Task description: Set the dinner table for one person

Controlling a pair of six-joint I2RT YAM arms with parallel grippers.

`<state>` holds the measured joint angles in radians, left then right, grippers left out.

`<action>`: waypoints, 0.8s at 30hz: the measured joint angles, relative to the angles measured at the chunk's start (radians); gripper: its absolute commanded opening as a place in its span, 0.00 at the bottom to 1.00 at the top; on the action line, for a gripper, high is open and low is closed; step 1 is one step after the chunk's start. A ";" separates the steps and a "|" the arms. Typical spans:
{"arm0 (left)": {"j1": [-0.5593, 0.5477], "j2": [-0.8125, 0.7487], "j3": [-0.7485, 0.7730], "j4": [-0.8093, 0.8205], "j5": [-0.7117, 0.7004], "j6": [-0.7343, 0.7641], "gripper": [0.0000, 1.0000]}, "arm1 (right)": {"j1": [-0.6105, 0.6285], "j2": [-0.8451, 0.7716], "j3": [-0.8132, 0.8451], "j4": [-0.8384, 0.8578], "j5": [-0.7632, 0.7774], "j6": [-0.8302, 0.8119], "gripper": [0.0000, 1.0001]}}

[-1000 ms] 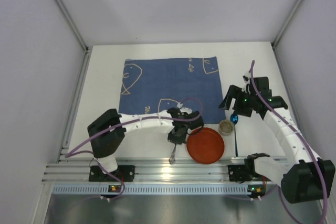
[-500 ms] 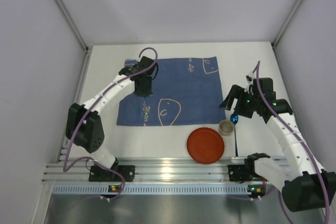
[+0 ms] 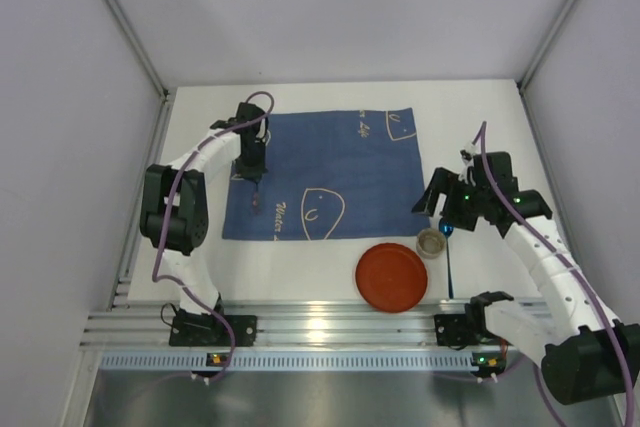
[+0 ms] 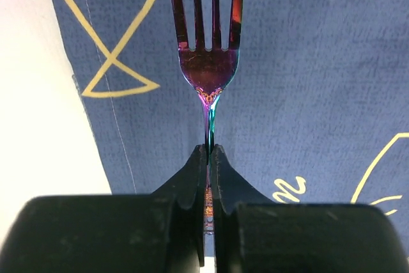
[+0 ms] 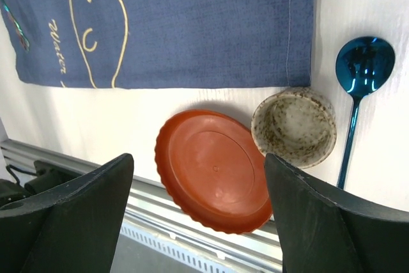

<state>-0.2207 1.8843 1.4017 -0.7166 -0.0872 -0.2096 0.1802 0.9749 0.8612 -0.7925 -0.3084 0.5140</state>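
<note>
My left gripper (image 4: 209,151) is shut on the handle of an iridescent fork (image 4: 208,62), tines pointing away from it. It holds the fork over the left part of the blue cloth (image 4: 307,62). From above, that gripper (image 3: 250,165) is near the cloth's far left corner, with the fork (image 3: 256,203) just in front of it. My right gripper (image 5: 198,161) is open and empty, above the red plate (image 5: 214,171) and the speckled bowl (image 5: 294,126). A blue spoon (image 5: 364,65) lies right of the bowl on the white dinner table (image 5: 115,119).
The red plate (image 3: 391,277) lies near the ribbed aluminium rail (image 3: 320,332). The bowl (image 3: 431,242) and spoon (image 3: 447,232) are off the blue cloth's (image 3: 330,172) right front corner. Grey walls close in the table (image 3: 300,267) on three sides.
My left arm has swung from beside the red plate at the front to the cloth's far left, carrying the fork. My right gripper has shifted slightly nearer.
</note>
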 measured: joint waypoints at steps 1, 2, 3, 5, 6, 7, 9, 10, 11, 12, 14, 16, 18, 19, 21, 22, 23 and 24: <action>0.006 0.005 0.003 0.003 0.007 0.000 0.16 | 0.008 0.000 -0.012 0.001 0.000 0.003 0.84; 0.009 0.008 0.003 0.010 0.013 0.000 0.31 | 0.014 0.000 -0.026 0.000 -0.002 0.006 0.84; 0.011 0.012 0.004 0.014 0.020 0.003 0.43 | 0.019 0.000 -0.043 0.000 -0.004 0.009 0.84; 0.011 0.015 0.005 0.024 0.024 -0.004 0.68 | 0.026 0.004 -0.080 -0.001 -0.010 0.014 0.84; 0.011 0.017 0.005 0.028 0.024 0.000 0.71 | 0.028 0.008 -0.098 -0.002 -0.013 0.015 0.84; 0.010 0.017 0.005 0.033 0.024 -0.011 0.73 | 0.030 0.014 -0.114 -0.004 -0.018 0.016 0.84; 0.010 0.017 0.005 0.037 0.024 -0.020 0.76 | 0.033 0.031 -0.145 -0.009 -0.028 0.021 0.84; 0.010 0.017 0.007 0.037 0.023 -0.025 0.76 | 0.034 0.037 -0.157 -0.013 -0.034 0.022 0.84; 0.010 0.017 0.010 0.034 0.021 -0.032 0.76 | 0.035 0.042 -0.168 -0.017 -0.038 0.024 0.84; 0.010 0.017 0.013 0.033 0.020 -0.040 0.76 | 0.036 0.044 -0.177 -0.021 -0.045 0.029 0.84; 0.007 0.013 0.024 0.033 0.026 -0.064 0.77 | 0.042 0.047 -0.187 -0.027 -0.052 0.032 0.84; -0.003 -0.005 0.024 0.030 0.028 -0.087 0.77 | 0.053 0.056 -0.195 -0.029 -0.056 0.034 0.82; -0.033 -0.032 0.023 0.028 0.024 -0.105 0.77 | 0.061 0.071 -0.203 -0.031 -0.055 0.036 0.81; -0.055 -0.049 0.021 0.028 0.024 -0.111 0.76 | 0.066 0.080 -0.212 -0.031 -0.054 0.036 0.81; -0.106 -0.095 0.008 0.029 0.024 -0.128 0.75 | 0.076 0.093 -0.225 -0.035 -0.049 0.037 0.80; -0.126 -0.114 0.000 0.029 0.028 -0.134 0.75 | 0.084 0.100 -0.231 -0.040 -0.043 0.036 0.79; -0.148 -0.140 -0.014 0.030 0.034 -0.139 0.75 | 0.090 0.104 -0.235 -0.043 -0.037 0.036 0.77; -0.160 -0.161 -0.027 0.029 0.039 -0.145 0.75 | 0.096 0.109 -0.240 -0.045 -0.031 0.036 0.75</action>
<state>-0.3805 1.7233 1.3743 -0.6880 -0.0483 -0.3542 0.2764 1.0843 0.6216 -0.8379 -0.3397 0.5499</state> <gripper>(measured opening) 0.753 0.783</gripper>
